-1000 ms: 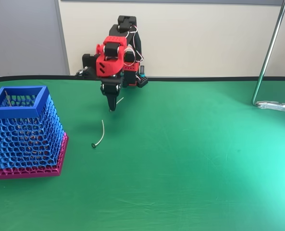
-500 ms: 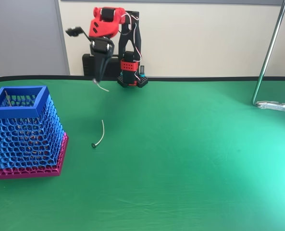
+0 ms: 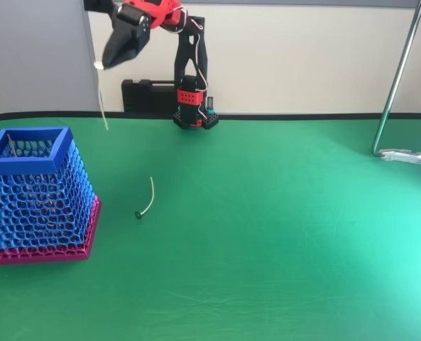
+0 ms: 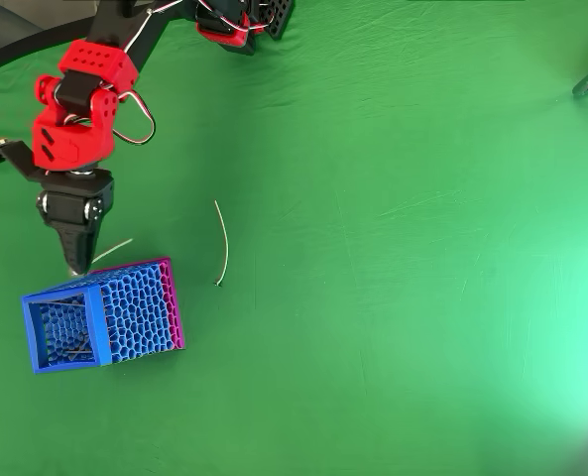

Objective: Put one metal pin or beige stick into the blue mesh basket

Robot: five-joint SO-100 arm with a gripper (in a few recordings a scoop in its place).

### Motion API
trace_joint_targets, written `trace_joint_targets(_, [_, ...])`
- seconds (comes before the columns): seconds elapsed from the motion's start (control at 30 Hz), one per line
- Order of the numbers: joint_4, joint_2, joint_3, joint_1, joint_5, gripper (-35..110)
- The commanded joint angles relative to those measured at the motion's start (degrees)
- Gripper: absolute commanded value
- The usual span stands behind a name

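Note:
High at the upper left of the fixed view, my red and black gripper point(image 3: 105, 64) is shut on a thin pale metal pin point(image 3: 102, 99). The pin hangs down from the fingertips, clear of the table. Seen from overhead, the gripper point(image 4: 76, 266) points at the far edge of the blue mesh basket point(image 4: 97, 319), and the pin point(image 4: 111, 251) sticks out to the right just beyond the rim. The basket point(image 3: 27, 163) stands on its magenta base at the left of the green table, with a thin stick-like thing inside it.
A second, bowed pale pin point(image 3: 148, 198) with a dark head lies on the cloth right of the basket, also in the overhead view point(image 4: 222, 243). The arm's base point(image 3: 194, 108) stands at the back edge. A metal stand point(image 3: 398, 78) rises at the right.
The gripper has lifted the pin off the table near the arm's base. It has swung up and to the left, and now hangs near the basket.

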Motion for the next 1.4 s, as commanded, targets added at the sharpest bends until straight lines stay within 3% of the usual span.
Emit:
trace_joint_targets(0.0, [-5.6, -0.4, -5.0, -0.3, -1.1, 0])
trace_joint_targets(0.3, [-20.1, -8.6, -15.6, 0.7, -4.6, 0])
trace_joint_targets(0.6, [-22.1, -23.6, -28.9, 4.7, -8.0, 0])
trace_joint_targets(1.37, [-25.9, -39.1, -28.2, 10.9, -2.1, 0])
